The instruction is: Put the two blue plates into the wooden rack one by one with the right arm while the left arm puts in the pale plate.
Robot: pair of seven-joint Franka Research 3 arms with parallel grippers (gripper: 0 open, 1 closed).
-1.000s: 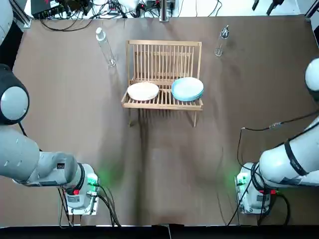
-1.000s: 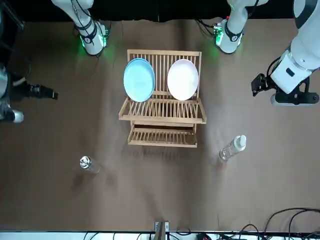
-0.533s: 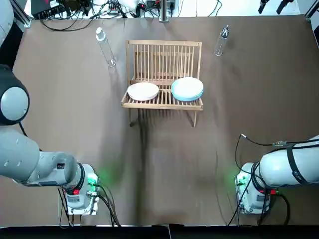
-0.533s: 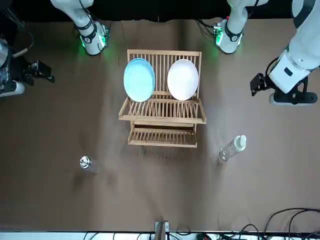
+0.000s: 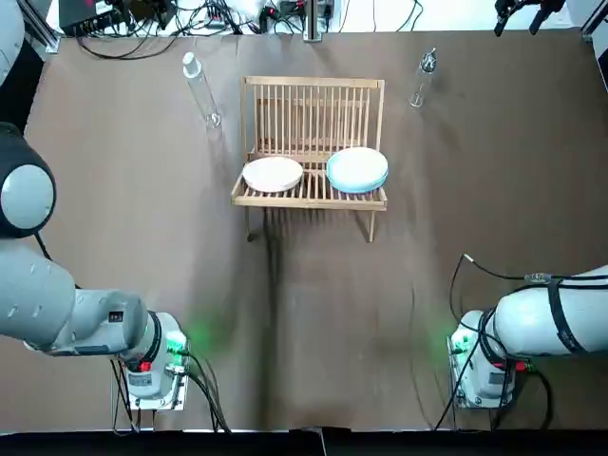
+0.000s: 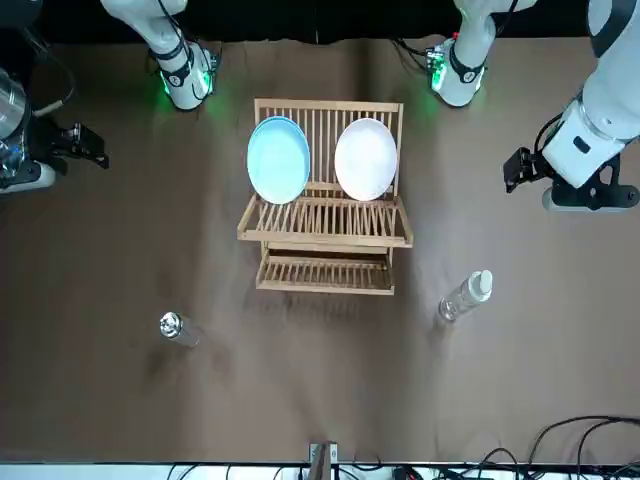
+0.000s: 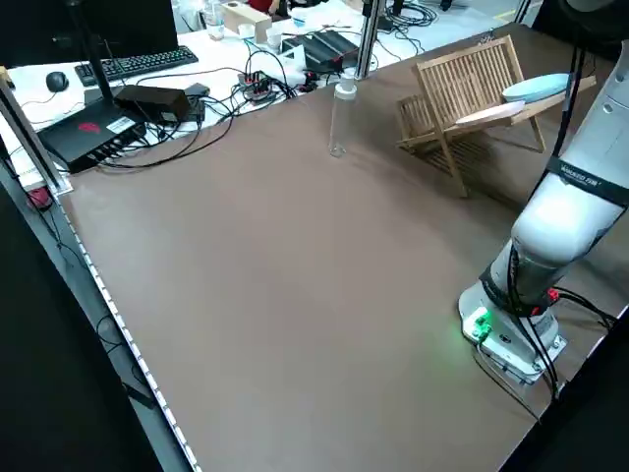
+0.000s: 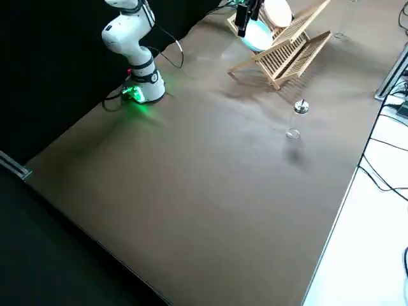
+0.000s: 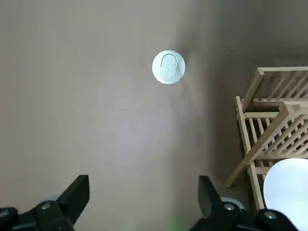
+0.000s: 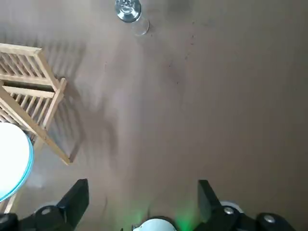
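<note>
The brown table [image 5: 304,313] is carrying the wooden rack [image 5: 312,112] near its far edge; a white-capped bottle [image 5: 200,90] and a silver-capped bottle [image 5: 422,78] are standing on either side of the rack.

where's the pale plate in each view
top view: pale plate on the left half of the wooden rack.
front view: pale plate on the rack's right half in the picture.
left side view: thin pale edge, upper right.
right side view: at the top edge.
left wrist view: bottom right corner.
right wrist view: not in it.
Shared landmark: the wooden rack, in every view.
</note>
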